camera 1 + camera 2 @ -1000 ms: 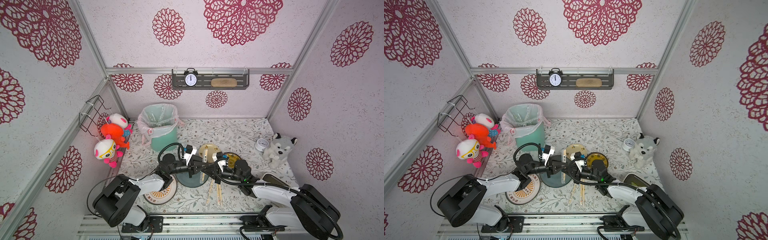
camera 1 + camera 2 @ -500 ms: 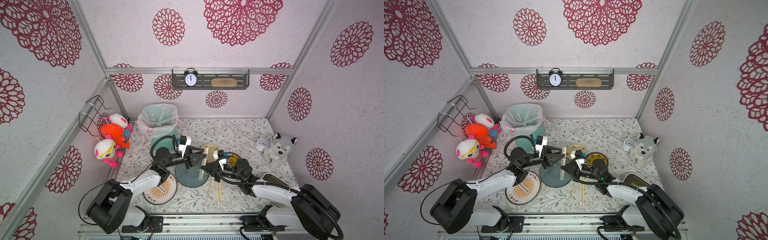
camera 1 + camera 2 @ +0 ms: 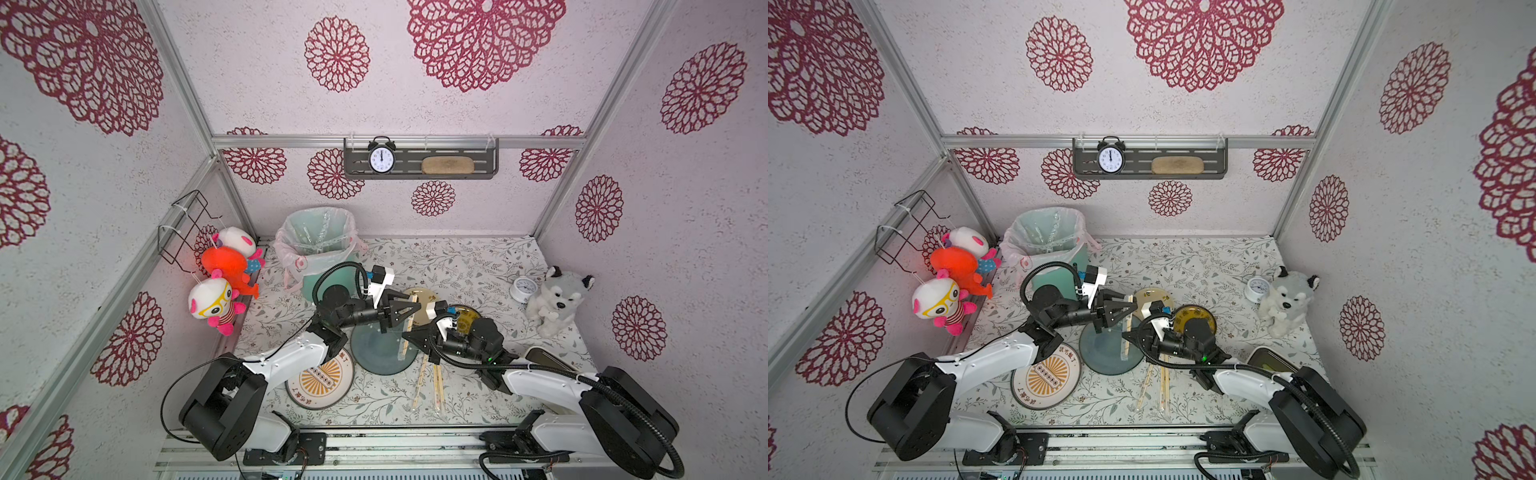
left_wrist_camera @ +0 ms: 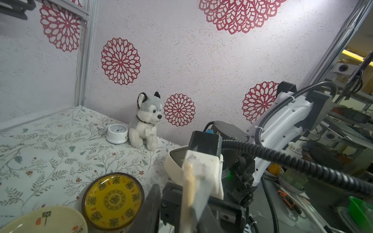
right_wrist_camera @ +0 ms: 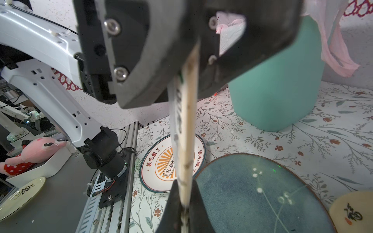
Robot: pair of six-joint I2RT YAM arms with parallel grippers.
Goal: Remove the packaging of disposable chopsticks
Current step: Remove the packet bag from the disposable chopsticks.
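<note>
My left gripper (image 5: 189, 68) has swung back around the upper end of the disposable chopsticks (image 5: 188, 121), jaws narrowing (gripping yet? I cannot tell). The right gripper (image 5: 184, 194) pinches their lower end; the clear sleeve (image 5: 176, 113) is still on, so another pull.

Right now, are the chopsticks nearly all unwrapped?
Not yet. Clear sleeves already lie in the lined bin, so some unwrapping looks done. One pair in its sleeve is held up over the blue plate: the right fingers pinch one end, the left fingers sit around the other. Two more wrapped pairs wait on the table.
</note>
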